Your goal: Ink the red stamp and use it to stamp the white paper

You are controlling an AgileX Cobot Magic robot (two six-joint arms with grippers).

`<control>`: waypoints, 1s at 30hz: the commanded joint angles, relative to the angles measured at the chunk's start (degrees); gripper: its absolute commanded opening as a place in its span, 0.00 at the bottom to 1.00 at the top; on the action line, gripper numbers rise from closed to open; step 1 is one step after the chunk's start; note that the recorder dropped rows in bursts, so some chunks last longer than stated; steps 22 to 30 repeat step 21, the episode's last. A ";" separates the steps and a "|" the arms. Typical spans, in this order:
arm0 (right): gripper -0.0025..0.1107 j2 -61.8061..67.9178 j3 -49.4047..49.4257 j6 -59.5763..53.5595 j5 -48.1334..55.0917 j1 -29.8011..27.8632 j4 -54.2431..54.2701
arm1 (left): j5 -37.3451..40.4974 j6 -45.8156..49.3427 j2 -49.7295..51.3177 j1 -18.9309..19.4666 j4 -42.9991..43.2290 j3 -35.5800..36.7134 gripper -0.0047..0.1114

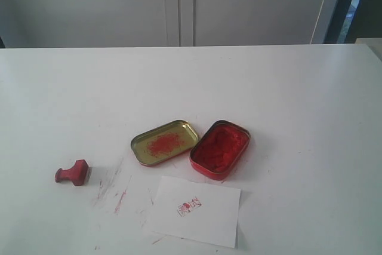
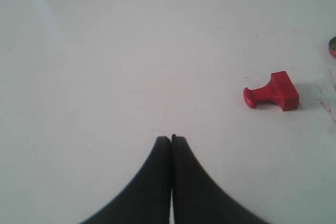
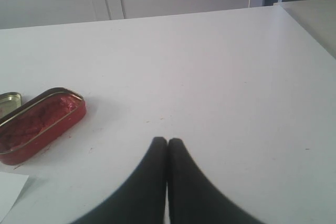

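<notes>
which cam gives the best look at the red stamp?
Left wrist view: the red stamp lies on its side, large, with knob and base both clear. Exterior view shows the red stamp whole but small. Right wrist view misses it.

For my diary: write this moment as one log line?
stamp lying sideways | paper has red mark | left gripper shut | right gripper shut

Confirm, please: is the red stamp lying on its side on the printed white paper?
Not quite: the red stamp lies on its side on the table, well left of the printed white paper, as the exterior view shows.
</notes>
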 commanded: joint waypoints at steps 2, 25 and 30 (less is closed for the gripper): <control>0.02 -0.30 0.30 0.04 -0.39 -0.20 -0.38 | -0.49 0.00 -0.22 0.21 -0.57 0.24 0.04; 0.02 -0.30 0.30 0.04 -0.39 -0.20 -0.38 | -1.09 0.00 -0.22 0.21 -0.99 0.24 0.04; 0.02 -0.30 0.30 0.04 -0.39 -0.20 -0.38 | -1.09 0.00 -0.22 0.21 -0.99 0.24 0.04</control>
